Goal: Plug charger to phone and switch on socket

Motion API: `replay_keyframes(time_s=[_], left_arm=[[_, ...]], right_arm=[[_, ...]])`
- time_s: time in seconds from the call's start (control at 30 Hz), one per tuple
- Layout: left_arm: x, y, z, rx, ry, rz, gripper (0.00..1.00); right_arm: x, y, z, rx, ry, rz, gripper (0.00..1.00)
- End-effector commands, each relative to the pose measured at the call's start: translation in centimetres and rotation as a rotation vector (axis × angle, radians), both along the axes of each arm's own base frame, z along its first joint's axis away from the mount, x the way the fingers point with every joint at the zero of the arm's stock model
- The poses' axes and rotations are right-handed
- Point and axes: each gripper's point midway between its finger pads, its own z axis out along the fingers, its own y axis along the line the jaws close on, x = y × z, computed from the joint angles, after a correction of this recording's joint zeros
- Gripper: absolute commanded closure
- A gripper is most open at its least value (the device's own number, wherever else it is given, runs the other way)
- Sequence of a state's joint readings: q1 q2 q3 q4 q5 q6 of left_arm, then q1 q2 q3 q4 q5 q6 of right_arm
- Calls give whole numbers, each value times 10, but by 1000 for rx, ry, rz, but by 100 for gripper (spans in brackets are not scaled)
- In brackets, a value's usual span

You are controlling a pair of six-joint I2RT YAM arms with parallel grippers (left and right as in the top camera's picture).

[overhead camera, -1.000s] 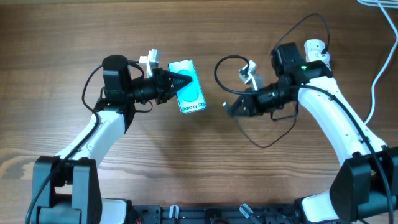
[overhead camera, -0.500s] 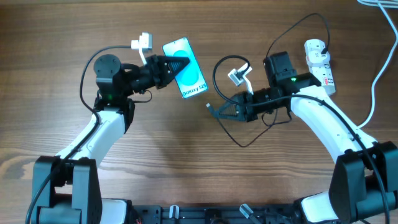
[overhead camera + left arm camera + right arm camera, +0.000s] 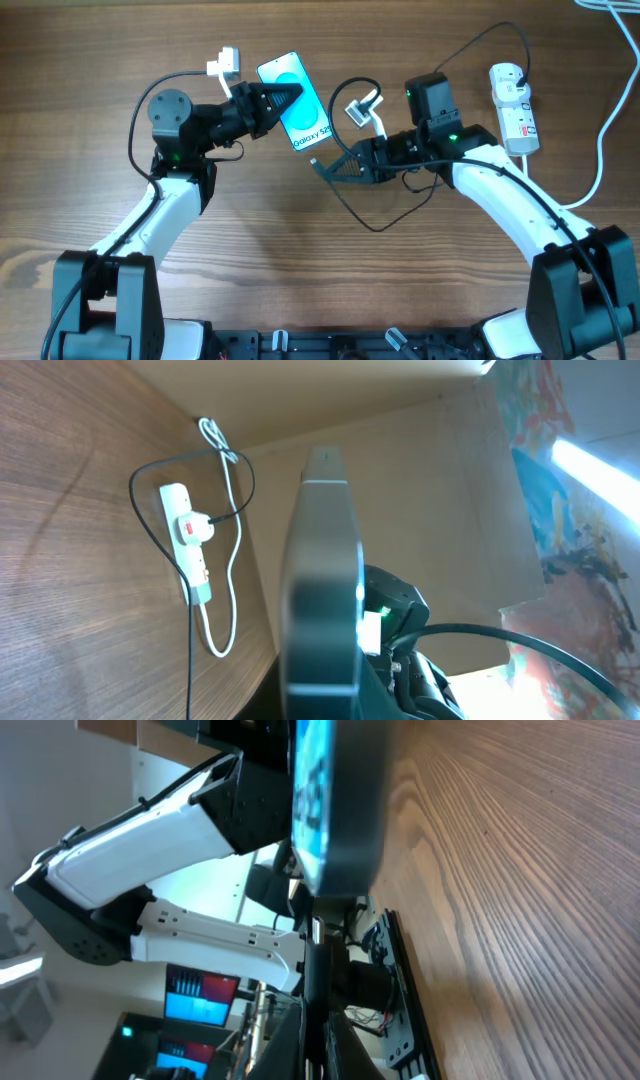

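My left gripper (image 3: 275,103) is shut on the phone (image 3: 297,101), turquoise screen up with "Galaxy S25" at its near end, held above the table at upper centre. In the left wrist view the phone (image 3: 322,590) shows edge-on. My right gripper (image 3: 340,170) is shut on the charger's small black plug (image 3: 316,164), whose tip sits just below the phone's near end. In the right wrist view the plug (image 3: 316,965) points up at the phone's end (image 3: 335,800). The black cable (image 3: 385,222) loops back to the white socket (image 3: 513,108) at the right.
A thick white cord (image 3: 605,110) runs from the socket along the right edge of the wooden table (image 3: 300,270). In the left wrist view the socket (image 3: 190,545) lies far off with a red-marked plug in it. Both arm bases stand at the front edge.
My right gripper has carried the plug left and up to the phone's near end. My left gripper has lifted and shifted the phone slightly up and left.
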State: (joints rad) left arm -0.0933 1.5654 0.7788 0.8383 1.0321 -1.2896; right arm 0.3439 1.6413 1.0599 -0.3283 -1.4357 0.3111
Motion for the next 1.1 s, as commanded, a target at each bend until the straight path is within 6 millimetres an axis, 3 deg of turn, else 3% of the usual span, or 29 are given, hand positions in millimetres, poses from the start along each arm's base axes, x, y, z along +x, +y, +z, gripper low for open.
replay_keyframes(time_s=[0.0, 0.33, 0.7, 0.9, 1.07], left_arm=[[2, 1, 8, -8, -19, 11, 96], [2, 1, 8, -7, -20, 8, 96], [-1, 0, 8, -6, -21, -10, 96], [10, 31, 8, -4, -19, 56, 96], [10, 37, 7, -2, -15, 56, 96]], right_arm=[[-2, 0, 6, 8, 10, 5, 96], [11, 4, 10, -4, 7, -34, 96], [22, 5, 3, -56, 19, -97, 96], [21, 5, 4, -53, 28, -91, 95], [17, 5, 7, -33, 35, -67, 96]])
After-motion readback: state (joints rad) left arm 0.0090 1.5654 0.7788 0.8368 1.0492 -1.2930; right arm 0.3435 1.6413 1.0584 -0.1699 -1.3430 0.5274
